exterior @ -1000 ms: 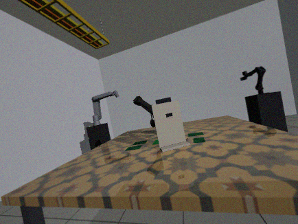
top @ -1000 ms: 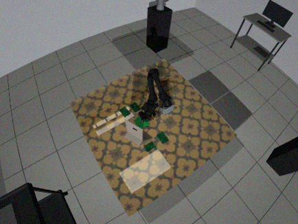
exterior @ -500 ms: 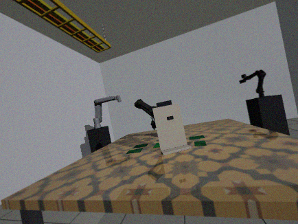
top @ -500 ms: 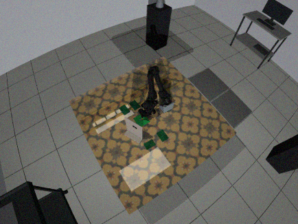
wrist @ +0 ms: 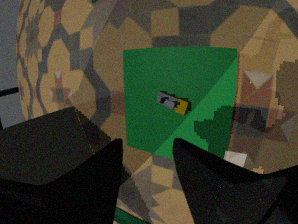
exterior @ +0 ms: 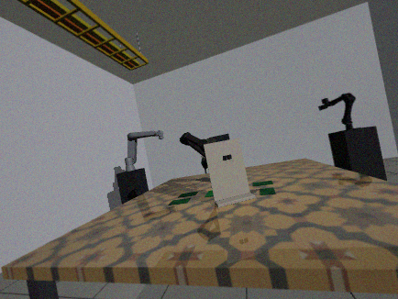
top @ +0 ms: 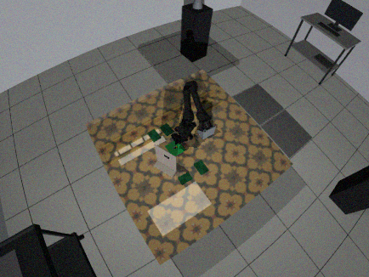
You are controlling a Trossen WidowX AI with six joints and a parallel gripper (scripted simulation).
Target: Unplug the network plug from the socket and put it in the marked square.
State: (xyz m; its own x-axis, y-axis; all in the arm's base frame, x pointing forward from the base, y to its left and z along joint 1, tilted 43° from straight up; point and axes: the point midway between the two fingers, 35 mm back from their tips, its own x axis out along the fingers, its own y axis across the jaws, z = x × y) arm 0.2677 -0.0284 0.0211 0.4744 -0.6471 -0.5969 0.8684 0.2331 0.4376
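The plug (wrist: 173, 102), grey with a yellow end, lies loose on the green marked square (wrist: 145, 67) (top: 175, 149) (exterior: 210, 193). My gripper (wrist: 148, 145) is partly open and empty; in the wrist view its two black fingertips stand apart above the near edge of the square, with the plug beyond them. The white upright panel (top: 165, 165) (exterior: 229, 179) stands beside the square and has a small dark opening (top: 167, 156) (exterior: 226, 158). The plug is too small to make out in the top and exterior views, and the panel hides part of the arm in the exterior view.
Smaller dark green patches (top: 201, 166) (top: 154, 135) (exterior: 262, 183) lie on both sides of the panel. A pale grey box (top: 207, 132) is near the arm. Pale strips (top: 140, 151) and a pale rectangle (top: 179, 208) show on the patterned table (top: 234, 176) (exterior: 160, 229).
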